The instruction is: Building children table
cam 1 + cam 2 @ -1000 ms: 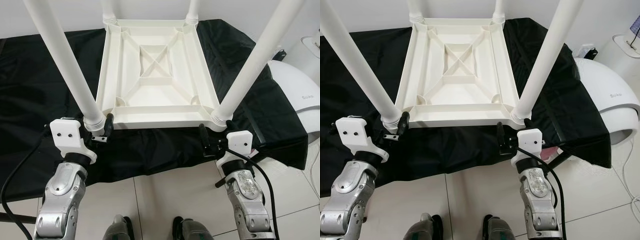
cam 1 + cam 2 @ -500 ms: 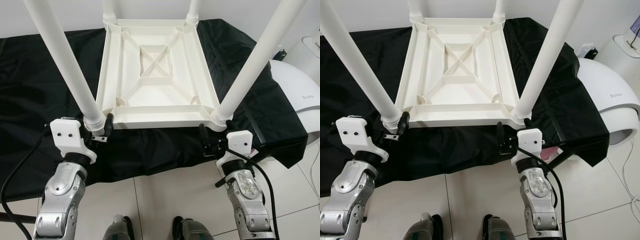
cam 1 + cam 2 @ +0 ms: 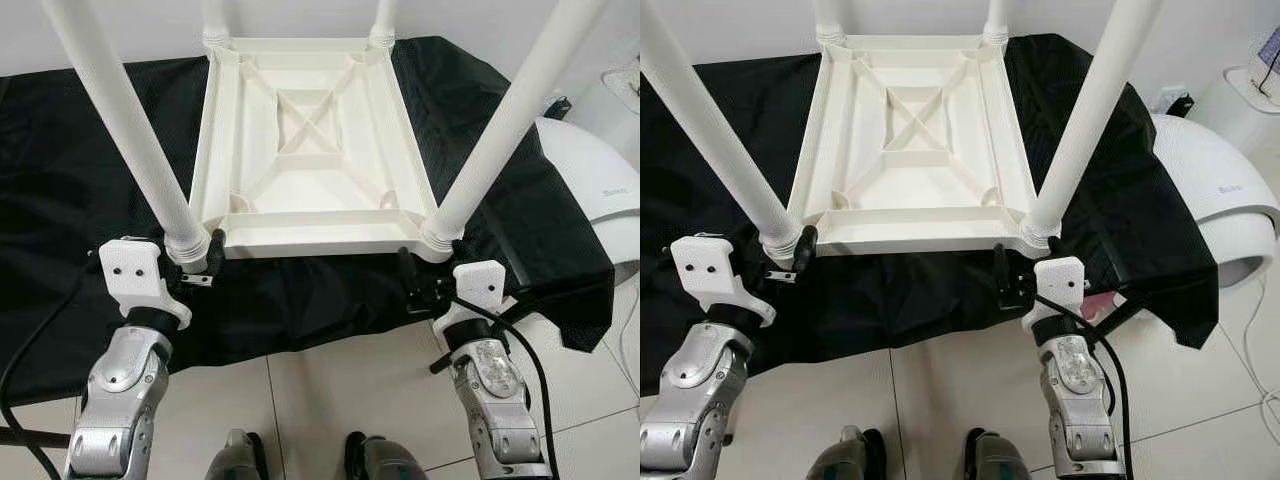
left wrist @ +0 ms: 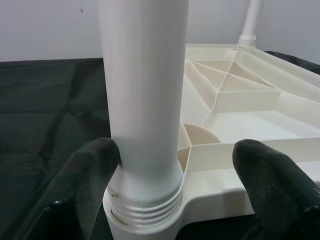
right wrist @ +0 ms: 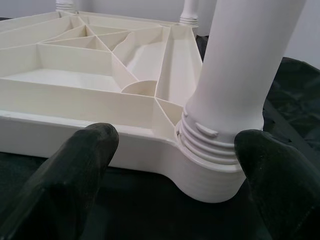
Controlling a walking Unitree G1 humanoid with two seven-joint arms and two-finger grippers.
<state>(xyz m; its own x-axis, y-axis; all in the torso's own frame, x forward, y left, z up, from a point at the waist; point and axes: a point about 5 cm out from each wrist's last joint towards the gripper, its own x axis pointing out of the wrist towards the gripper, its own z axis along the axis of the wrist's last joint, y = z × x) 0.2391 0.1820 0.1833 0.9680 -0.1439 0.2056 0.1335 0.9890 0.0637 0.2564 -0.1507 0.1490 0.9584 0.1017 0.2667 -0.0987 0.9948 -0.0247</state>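
With the upturned white table (image 3: 318, 130) lying on the black cloth (image 3: 60, 200), the left gripper (image 4: 170, 170) and right gripper (image 5: 175, 150) are each standing released around a near leg base, risking unthreading a leg or dragging the table off if they are closing unevenly.

An upturned table (image 3: 315, 150) lies frame centre on a cloth (image 3: 60, 200), with one end effector (image 3: 197, 262) lower left and another (image 3: 420, 285) lower right.
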